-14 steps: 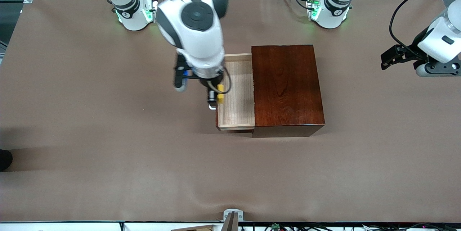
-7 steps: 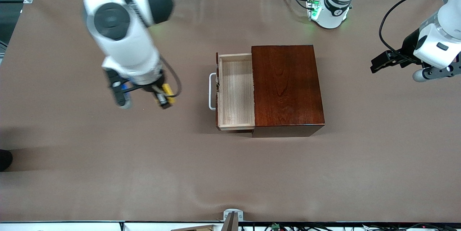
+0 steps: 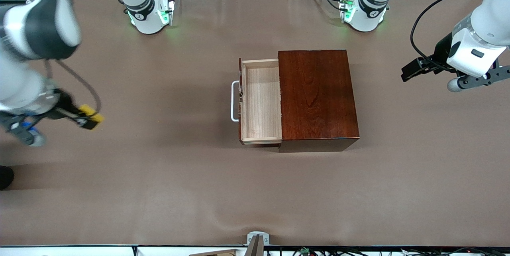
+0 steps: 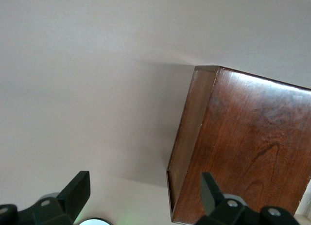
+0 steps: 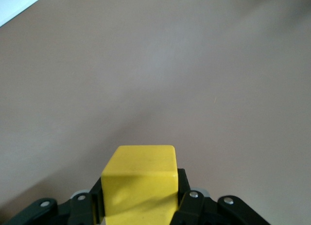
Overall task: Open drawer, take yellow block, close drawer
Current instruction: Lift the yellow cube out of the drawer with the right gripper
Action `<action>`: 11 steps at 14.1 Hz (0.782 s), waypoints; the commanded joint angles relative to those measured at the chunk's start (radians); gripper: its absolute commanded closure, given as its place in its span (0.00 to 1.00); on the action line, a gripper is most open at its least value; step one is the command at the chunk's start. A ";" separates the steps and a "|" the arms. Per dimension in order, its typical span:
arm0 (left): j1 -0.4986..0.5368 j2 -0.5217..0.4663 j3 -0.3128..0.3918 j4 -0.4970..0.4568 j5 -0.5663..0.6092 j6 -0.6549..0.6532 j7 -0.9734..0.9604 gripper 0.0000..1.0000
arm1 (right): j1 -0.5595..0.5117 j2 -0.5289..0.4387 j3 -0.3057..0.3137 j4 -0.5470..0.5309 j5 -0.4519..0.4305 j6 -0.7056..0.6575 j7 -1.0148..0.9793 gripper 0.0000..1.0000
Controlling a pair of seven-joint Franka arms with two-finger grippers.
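Observation:
The pale-wood drawer (image 3: pixel 261 100) with its white handle (image 3: pixel 234 101) stands pulled out of the dark reddish-brown box (image 3: pixel 316 98), and it shows empty. My right gripper (image 3: pixel 88 117) is shut on the yellow block (image 3: pixel 91 113) and holds it above bare table toward the right arm's end, well away from the drawer. The block fills the jaws in the right wrist view (image 5: pixel 140 185). My left gripper (image 3: pixel 414 69) is open and empty, in the air over the table toward the left arm's end. The left wrist view shows the box (image 4: pixel 243 147).
The brown table cover (image 3: pixel 159 184) spreads around the box. The two arm bases (image 3: pixel 149 10) stand along the table's edge farthest from the front camera. A small bracket (image 3: pixel 257 240) sits at the nearest edge.
My right gripper has carried the yellow block out of the drawer and swung far toward the right arm's end of the table. The left gripper has drifted slightly toward the box.

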 commanded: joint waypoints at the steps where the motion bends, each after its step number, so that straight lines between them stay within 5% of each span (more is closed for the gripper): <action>1: 0.002 0.003 -0.005 0.010 -0.017 -0.006 -0.022 0.00 | -0.094 0.001 0.026 -0.136 0.029 0.183 -0.243 0.84; 7: -0.006 0.021 -0.082 0.010 -0.017 -0.006 -0.171 0.00 | -0.170 0.230 0.026 -0.135 0.073 0.434 -0.532 0.84; 11: -0.027 0.085 -0.152 0.048 -0.023 0.000 -0.335 0.00 | -0.180 0.348 0.027 -0.138 0.075 0.468 -0.586 0.84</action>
